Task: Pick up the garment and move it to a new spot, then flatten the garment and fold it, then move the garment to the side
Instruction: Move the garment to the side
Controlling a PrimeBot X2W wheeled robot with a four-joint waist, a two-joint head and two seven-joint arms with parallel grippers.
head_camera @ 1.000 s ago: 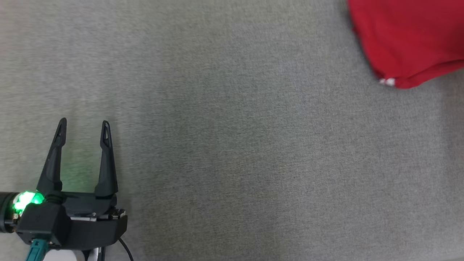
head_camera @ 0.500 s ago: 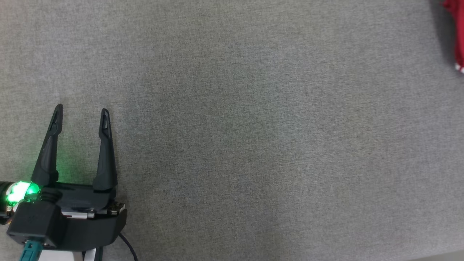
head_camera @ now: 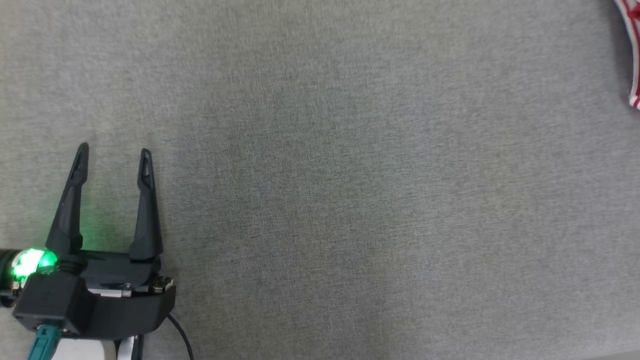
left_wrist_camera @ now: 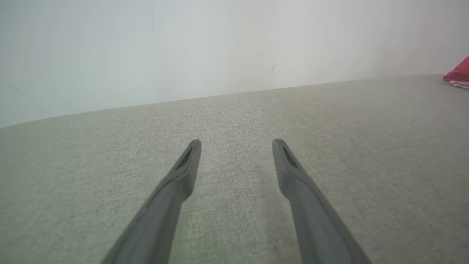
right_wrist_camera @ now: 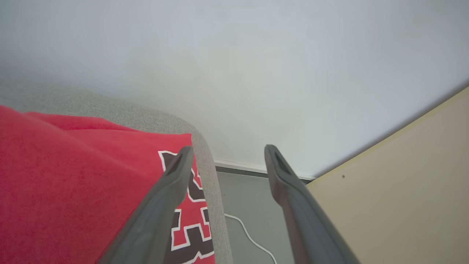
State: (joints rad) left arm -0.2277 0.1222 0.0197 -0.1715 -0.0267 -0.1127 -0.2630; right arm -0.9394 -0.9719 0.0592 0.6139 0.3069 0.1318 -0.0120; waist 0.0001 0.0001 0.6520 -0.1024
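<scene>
The garment (right_wrist_camera: 73, 176) is red with a black and white print, and it lies near the edge of the grey cushioned surface (right_wrist_camera: 205, 154) in the right wrist view. My right gripper (right_wrist_camera: 225, 152) is open above that edge, with nothing between its fingers. A sliver of the garment (head_camera: 634, 60) shows at the far right edge of the head view, and the garment (left_wrist_camera: 458, 75) peeks in at the right of the left wrist view. My left gripper (head_camera: 112, 152) stands open at the lower left over bare grey fabric, far from it. The same left gripper (left_wrist_camera: 236, 143) holds nothing.
The grey fabric surface (head_camera: 325, 175) spreads wide between the left gripper and the garment. Past the surface's edge are a white wall (right_wrist_camera: 256, 73), a grey floor with a white cable (right_wrist_camera: 253, 238), and a beige panel (right_wrist_camera: 395, 190) on the right.
The garment has been moved from the upper right to the frame's edge. The left gripper stays open in the same place.
</scene>
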